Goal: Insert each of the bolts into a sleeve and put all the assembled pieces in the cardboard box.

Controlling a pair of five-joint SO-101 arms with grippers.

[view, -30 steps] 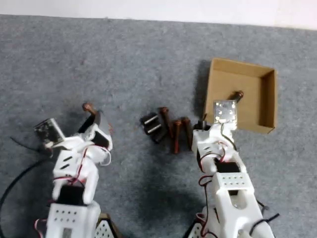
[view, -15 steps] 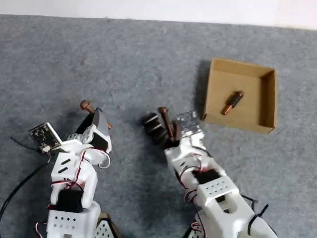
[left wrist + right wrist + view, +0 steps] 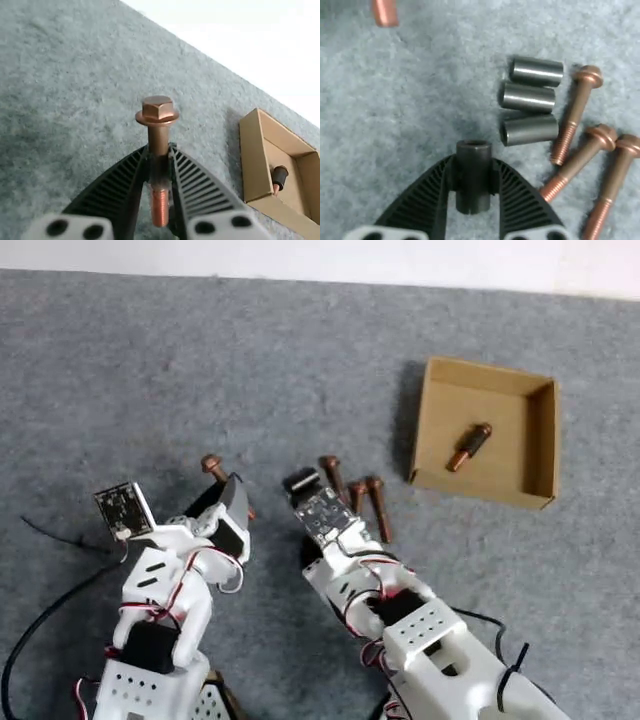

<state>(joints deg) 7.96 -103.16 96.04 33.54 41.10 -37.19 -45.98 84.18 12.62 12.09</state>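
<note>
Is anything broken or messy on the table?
Nothing stands out. The left gripper holds a bolt, the right gripper holds a sleeve, three spare sleeves and three loose bolts lie neatly together, and one assembled piece sits in the cardboard box.

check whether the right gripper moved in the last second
Yes: the right gripper swung left in the high view, away from the cardboard box.

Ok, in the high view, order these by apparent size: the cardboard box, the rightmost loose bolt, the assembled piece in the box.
1. cardboard box
2-3. rightmost loose bolt and assembled piece look about equal; too close to rank.
</note>
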